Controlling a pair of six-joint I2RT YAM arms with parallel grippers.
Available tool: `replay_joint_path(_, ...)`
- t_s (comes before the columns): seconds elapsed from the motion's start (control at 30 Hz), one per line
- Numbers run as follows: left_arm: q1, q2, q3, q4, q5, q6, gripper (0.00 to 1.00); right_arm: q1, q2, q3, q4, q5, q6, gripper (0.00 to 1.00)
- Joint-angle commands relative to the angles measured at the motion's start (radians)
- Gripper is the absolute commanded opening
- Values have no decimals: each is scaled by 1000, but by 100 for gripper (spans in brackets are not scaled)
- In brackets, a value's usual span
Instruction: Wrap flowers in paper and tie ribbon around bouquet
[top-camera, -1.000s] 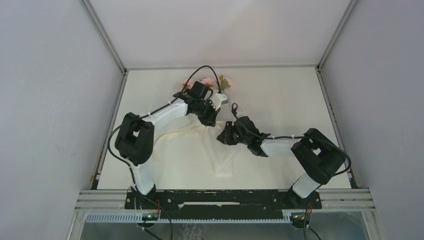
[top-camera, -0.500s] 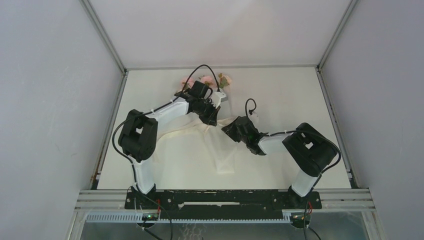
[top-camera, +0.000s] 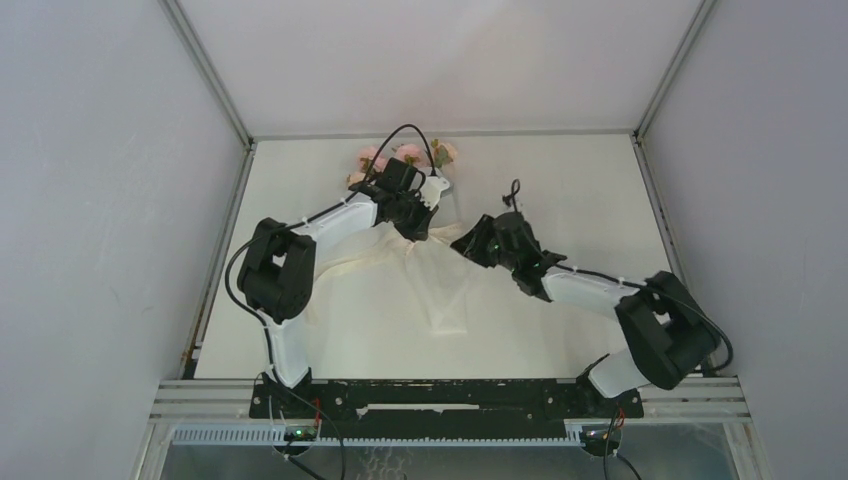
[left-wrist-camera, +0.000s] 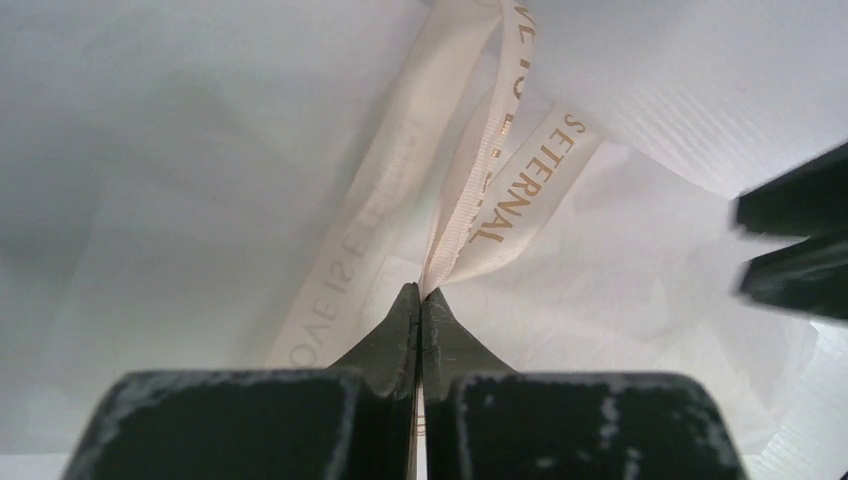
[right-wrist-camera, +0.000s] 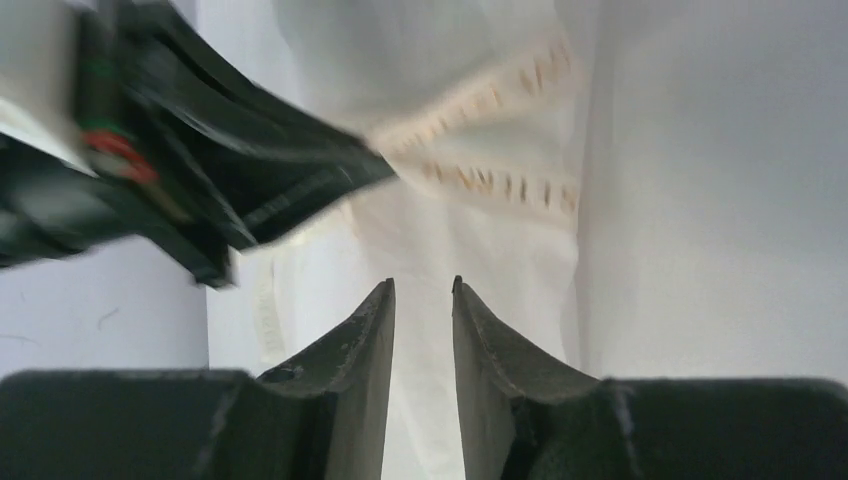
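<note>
Bouquet (top-camera: 385, 158) at the tying stage: the pale-pink roses (top-camera: 412, 154) project beyond the left jaws toward the far side of the desk (top-camera: 580, 190). The translucent white paper (top-camera: 430, 295) fans out behind those jaws toward the arm bases. The left jaws are fully closed on the cream ribbon (left-wrist-camera: 470, 190) and pinch it at their very tips. Several gold-lettered strands rise from the pinch and cross the paper directly ahead. This grip appears to anchor the ribbon at the narrow neck of the wrap, so that the binding cannot slacken while the other arm works. The right jaws stand narrowly parted with nothing between them. Paper and two lettered runs of ribbon lie just beyond their tips, and the black housing of the left arm (right-wrist-camera: 200, 140) sits above and to their left. On this evidence the right jaws are placed to take a free strand and carry it around the neck or through a loop. How many turns already encircle the stems cannot be told, since the stems are hidden under paper and arm. The thin sheet is likely to drag or crease if it is caught together with the ribbon.
</note>
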Motion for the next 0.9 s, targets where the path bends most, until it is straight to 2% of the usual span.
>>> replay_joint_path(0.0,4,-52,30,26,51,22,0,-138,-85,112,-137,-178,-286,37)
replay_joint_path(0.17,3,-70,30,24,60,32,0,-214,90,313,-261,-288,-399,50)
replay_joint_path(0.47,3,-72,29,10,72,38,0,-219,305,524,-380,-349,-430,51)
replay_joint_path(0.53,3,-78,35,0,80,38,0,-203,342,566,-430,-367,-451,46)
replay_joint_path(0.67,3,-100,62,-44,125,25,0,-192,371,565,-471,-438,-449,17)
replay_joint_path(0.73,2,-117,71,-60,148,18,0,-193,367,543,-463,-481,-442,6)
replay_joint_path(0.87,-7,-148,74,-94,186,31,0,-192,369,535,-438,-627,-450,1)
